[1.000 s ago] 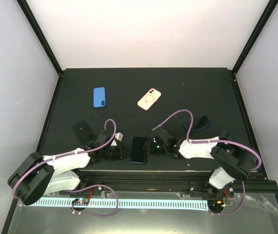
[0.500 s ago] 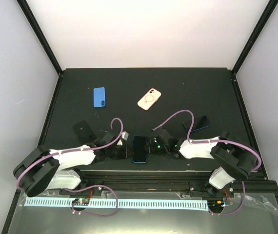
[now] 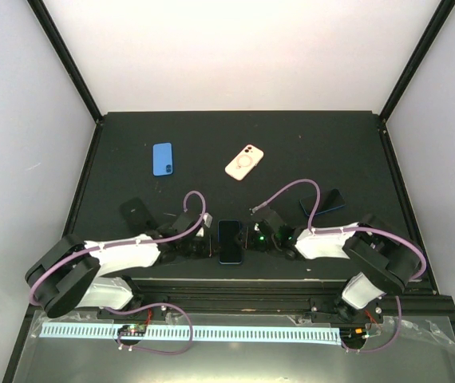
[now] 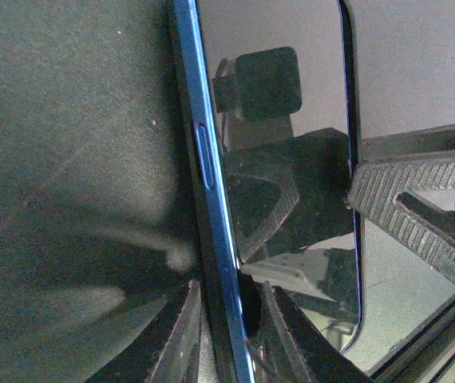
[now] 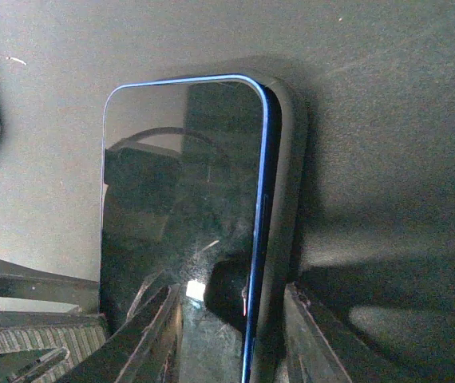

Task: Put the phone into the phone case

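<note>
Phone [image 3: 229, 242] clamped edgewise by left claw [image 3: 204, 244] and right claw [image 3: 251, 240], pink phone case [image 3: 244, 162] well beyond

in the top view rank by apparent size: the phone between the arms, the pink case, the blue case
1. The phone with the blue edge, between the arms, looks largest, though it lies nearest the camera.
2. The pink case and blue case look about alike; I would not rank them.

Pale pink phone case [image 3: 244, 163], seemingly white-ringed
</note>
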Motion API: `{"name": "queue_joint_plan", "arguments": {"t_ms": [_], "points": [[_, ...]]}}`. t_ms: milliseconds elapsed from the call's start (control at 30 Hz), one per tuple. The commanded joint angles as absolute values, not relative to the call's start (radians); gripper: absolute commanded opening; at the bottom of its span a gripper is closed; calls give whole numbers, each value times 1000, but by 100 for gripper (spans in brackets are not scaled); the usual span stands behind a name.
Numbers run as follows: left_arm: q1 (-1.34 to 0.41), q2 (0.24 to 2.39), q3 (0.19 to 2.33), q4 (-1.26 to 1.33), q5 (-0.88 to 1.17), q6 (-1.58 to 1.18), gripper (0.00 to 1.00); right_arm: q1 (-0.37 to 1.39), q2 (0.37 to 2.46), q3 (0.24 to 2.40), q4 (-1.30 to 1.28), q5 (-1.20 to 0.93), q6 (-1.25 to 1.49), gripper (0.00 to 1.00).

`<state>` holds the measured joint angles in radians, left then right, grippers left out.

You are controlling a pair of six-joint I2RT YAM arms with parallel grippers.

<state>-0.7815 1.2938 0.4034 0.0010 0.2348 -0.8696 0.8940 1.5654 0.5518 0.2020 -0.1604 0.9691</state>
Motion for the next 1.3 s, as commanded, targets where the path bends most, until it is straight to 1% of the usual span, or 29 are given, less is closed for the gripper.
{"name": "queue_joint_plan", "arguments": {"t_ms": [0, 267, 500, 667, 800, 1267], "points": [[-783, 1287, 457, -69, 153, -866, 23, 895, 1583, 541, 206, -178, 956, 38], [-773, 1329, 488, -77, 160, -853, 23, 895, 1572, 558, 152, -154, 941, 41], [-773, 1370, 501, -57, 186, -831, 11, 895, 1600, 563, 225, -200, 944, 42], [-770, 1385, 495, -58, 182, -815, 6, 893, 1585, 583, 319, -308, 900, 43], [-759, 1370, 479, -55, 190, -809, 5, 889, 1608, 553, 486, -427, 948, 43], [-715, 1287, 407, -73, 201, -807, 9, 874, 1608, 503, 719, -522, 1070, 43]]}}
